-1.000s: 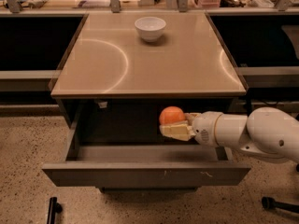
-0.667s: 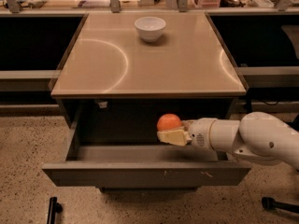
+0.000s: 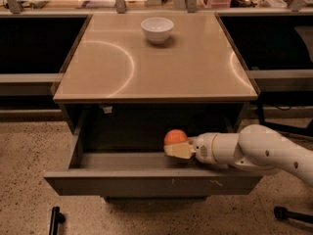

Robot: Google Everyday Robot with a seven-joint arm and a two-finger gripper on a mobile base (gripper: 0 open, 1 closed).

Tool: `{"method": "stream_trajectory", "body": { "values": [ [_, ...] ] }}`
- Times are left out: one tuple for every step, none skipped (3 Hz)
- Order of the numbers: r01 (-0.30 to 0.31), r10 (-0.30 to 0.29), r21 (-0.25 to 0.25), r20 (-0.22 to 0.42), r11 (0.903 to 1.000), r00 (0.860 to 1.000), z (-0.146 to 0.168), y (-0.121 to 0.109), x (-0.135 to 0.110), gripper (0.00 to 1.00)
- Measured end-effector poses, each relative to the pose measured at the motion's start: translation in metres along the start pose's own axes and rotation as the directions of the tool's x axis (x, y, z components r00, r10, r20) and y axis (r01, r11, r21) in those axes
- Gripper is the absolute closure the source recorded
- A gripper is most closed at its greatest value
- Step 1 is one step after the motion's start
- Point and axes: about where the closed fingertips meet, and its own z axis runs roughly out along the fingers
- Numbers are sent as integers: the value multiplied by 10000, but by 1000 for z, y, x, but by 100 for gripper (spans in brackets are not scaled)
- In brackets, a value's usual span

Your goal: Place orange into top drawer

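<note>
The orange (image 3: 174,136) is a small round fruit held inside the open top drawer (image 3: 146,182), just above the drawer floor near its middle. My gripper (image 3: 177,149) reaches in from the right on a white arm and is shut on the orange, with a cream-coloured finger (image 3: 180,151) below and in front of the fruit. The drawer is pulled out toward the camera, and its grey-brown front panel shows small white scratches.
A white bowl (image 3: 157,29) stands at the back of the tan cabinet top (image 3: 156,67). Dark shelves flank the cabinet on both sides. The floor is speckled, with black objects at the lower left (image 3: 55,219) and lower right (image 3: 288,213).
My gripper has moved left and down with the orange, going deeper into the drawer and closer to its floor.
</note>
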Motion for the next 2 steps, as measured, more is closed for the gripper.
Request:
{"method": "stream_trajectory", "body": {
  "values": [
    [-41,41,-6,-31,10000,10000,2,-1,2,82],
    [-41,41,-6,-32,10000,10000,2,-1,2,59]
  ]
}}
